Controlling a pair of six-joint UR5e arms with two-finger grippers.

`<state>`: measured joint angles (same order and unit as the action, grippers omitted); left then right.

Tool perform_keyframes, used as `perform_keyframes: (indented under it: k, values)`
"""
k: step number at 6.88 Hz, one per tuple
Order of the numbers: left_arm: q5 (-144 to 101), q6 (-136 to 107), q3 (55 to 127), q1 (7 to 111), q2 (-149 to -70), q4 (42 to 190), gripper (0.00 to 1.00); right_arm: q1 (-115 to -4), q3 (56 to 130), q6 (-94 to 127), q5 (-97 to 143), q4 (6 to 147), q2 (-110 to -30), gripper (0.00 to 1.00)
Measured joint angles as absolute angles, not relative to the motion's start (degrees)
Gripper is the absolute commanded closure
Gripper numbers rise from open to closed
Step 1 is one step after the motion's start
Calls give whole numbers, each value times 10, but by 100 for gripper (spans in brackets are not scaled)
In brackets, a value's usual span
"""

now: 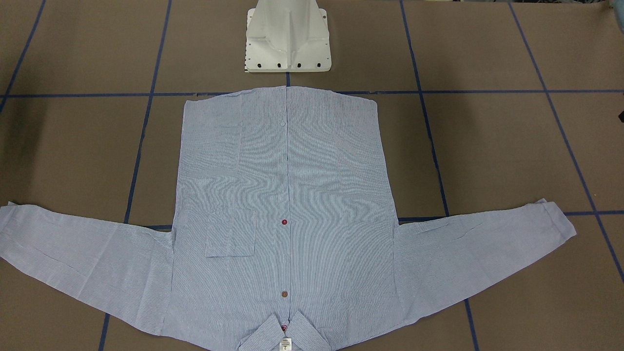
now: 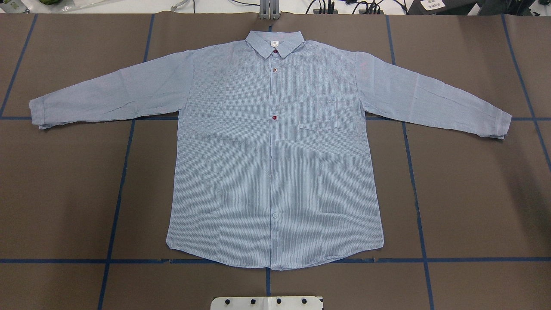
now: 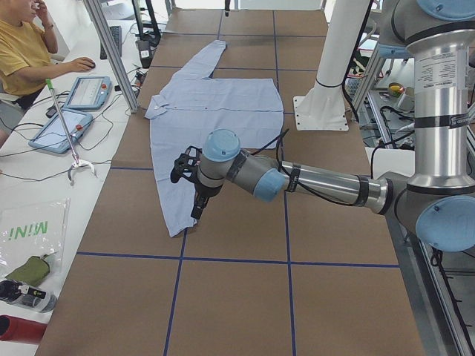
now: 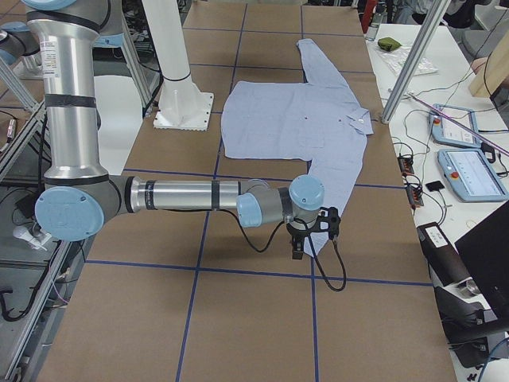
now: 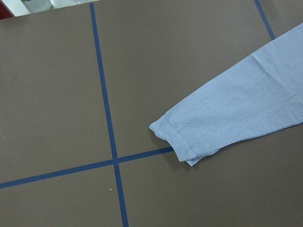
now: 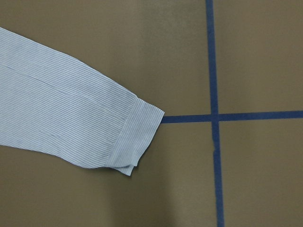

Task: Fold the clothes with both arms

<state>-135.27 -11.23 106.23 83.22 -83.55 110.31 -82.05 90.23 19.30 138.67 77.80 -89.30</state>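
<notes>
Lying on table: shirt [image 2: 275, 172], light blue woven cloth with fine white stripes, front up and buttoned, spread flat at the middle of the table [image 2: 473, 193]; the curved hem is turned toward the robot, the collar [image 2: 275, 41] toward the far edge.
Sleeves: both are laid outward, lightly creased.
Chest pocket [image 2: 317, 113]: squarish patch, set on the robot's right of the placket.
Buttons: small, round; red button [image 2: 274, 117] level with the pocket, brown button [image 1: 284, 294] nearer the collar.
Left-side cuff [image 5: 173, 139]: banded, its corner touching a blue tape line [image 5: 106, 109].
Right-side cuff [image 6: 139, 137]: flat, its edge meeting another tape line.
Left arm [image 3: 312, 182]: grey-silver tube with light blue caps, stretched low; left gripper [image 3: 199, 208], black, is pointed down near the sleeve end; fingers fully open.
Right arm [image 4: 183, 195]: same build; right gripper [image 4: 297, 251] is pointed down beside the other sleeve end; fingers fully open.
Table surface: matte brown, gridded.
Pedestal base [image 1: 287, 39]: white, flared.
</notes>
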Motion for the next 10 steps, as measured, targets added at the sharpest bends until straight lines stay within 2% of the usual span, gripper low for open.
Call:
perform_keyframes:
  k: [4,8,10]
  values:
    - [-1362,-132,1060,818,-838,1111,0,-722,855,457,1351,637,-891,9]
    - [-1403,-137,1059,818,-837,1111,0,-708,768,544,1345,570,-852,10]
    - [-1407,-137,1059,818,-837,1111,0,-694,755,552,1344,560,-845,9]
